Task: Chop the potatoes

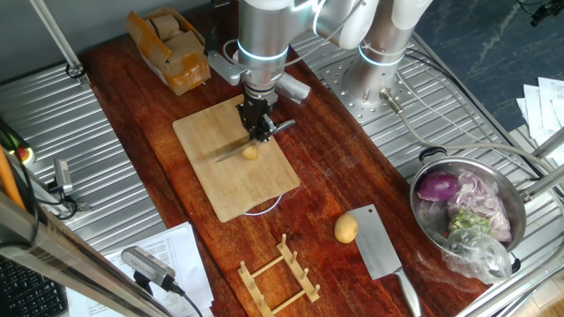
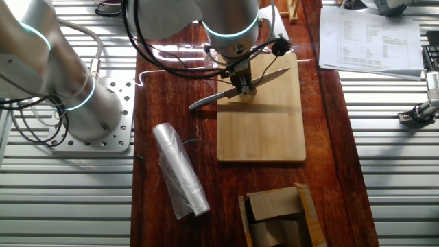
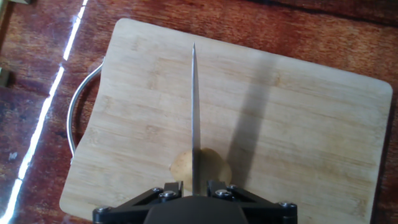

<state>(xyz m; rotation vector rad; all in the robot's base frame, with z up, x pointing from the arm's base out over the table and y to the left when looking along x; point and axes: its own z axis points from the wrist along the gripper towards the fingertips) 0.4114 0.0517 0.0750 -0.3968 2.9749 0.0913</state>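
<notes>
Potato (image 1: 251,152) on the bamboo cutting board (image 1: 231,180) sits directly under the pincer (image 1: 258,121) in one fixed view, touching or nearly touching the blade of the kitchen knife (image 1: 238,150) clamped in the closed fingers. The blade runs out from the pincer toward the board's left side, its edge facing down. A second whole potato (image 1: 345,229) lies well apart on the wooden surface (image 1: 339,176), just beside a cleaver (image 1: 381,244), and a steel bowl (image 1: 441,167) of purple onion stands farther right.

From the other fixed view, the knife (image 2: 240,86) lies slanted across the far end of the board (image 2: 261,123), handle end pointing off the board toward the arm's base, tip toward the opposite edge. The pincer (image 2: 240,81) grips it near mid-length, with the potato (image 2: 247,95) just below the blade. A rolled plastic bag (image 2: 179,170) lies near the board.

In the hand view, the blade (image 3: 195,118) is seen edge-on, a thin line pointing straight away. It crosses the potato (image 3: 202,169) close to its middle, so the potato lies straight down from the pincer, and a plain downward press looks like what the cut calls for. Whether the edge has entered the skin cannot be told.
</notes>
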